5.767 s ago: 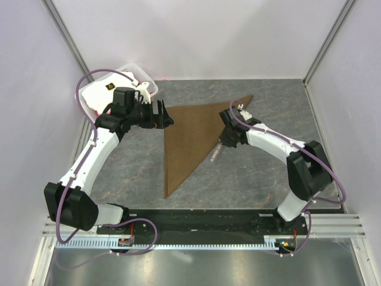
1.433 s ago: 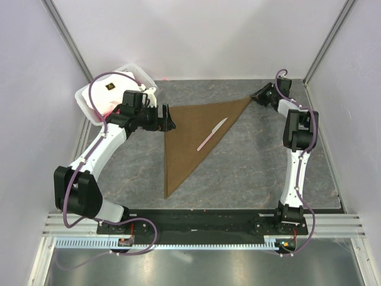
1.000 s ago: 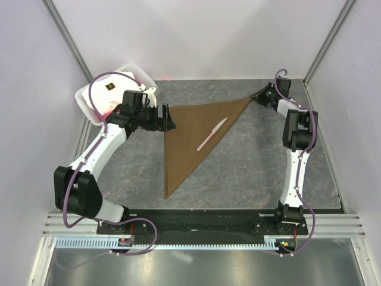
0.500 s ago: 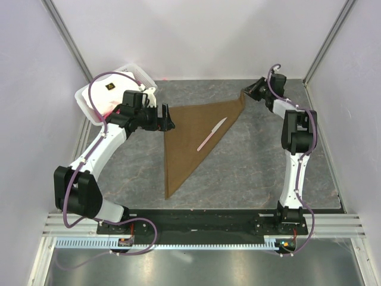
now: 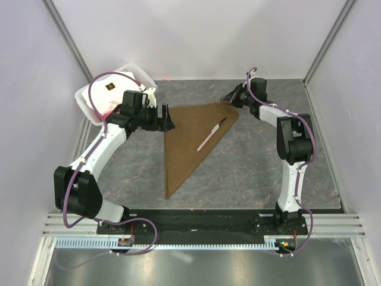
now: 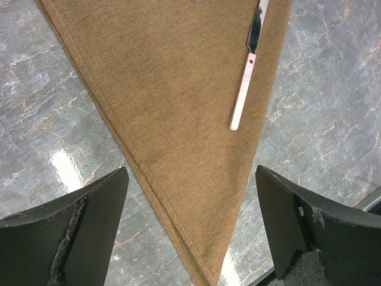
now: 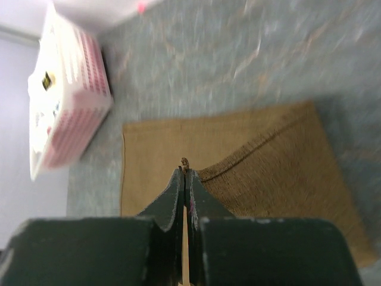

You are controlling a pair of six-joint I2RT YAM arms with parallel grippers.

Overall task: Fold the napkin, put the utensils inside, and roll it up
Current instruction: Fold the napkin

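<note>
Across the grey marbled table point(image 5: 256, 167) lies the napkin point(image 5: 187, 140), a big brown cloth folded into a long triangle. Its sharp point aims toward the arm bases, and its wide end sits at the far side. From the left wrist camera, its hemmed edges run down to that near point.

To either side of the cloth, both arms reach out to the far corners. The left gripper point(image 5: 167, 117) hangs just over the far left corner with its two fingers spread wide and nothing between them. In its own camera, the dark fingers point(image 6: 89, 220) frame the cloth below without touching it.

The right gripper point(image 5: 230, 99) is at the far right corner with its fingers pressed tight together. It pinches the cloth's tip, so that corner is lifted and drawn in over the rest of the napkin. The right wrist view shows the raised flap point(image 7: 280, 161) running up into the closed fingertips.

Off at the far left, behind the left arm, sits a white basket point(image 5: 140, 72) with pink showing through its slots.

On the napkin, close along its right slanted edge, rests the utensil point(image 5: 212, 133). It is slim and lies flat, with its silvery blade pointing to the far right and its pale pink handle point(image 6: 241, 104) toward the near side.
</note>
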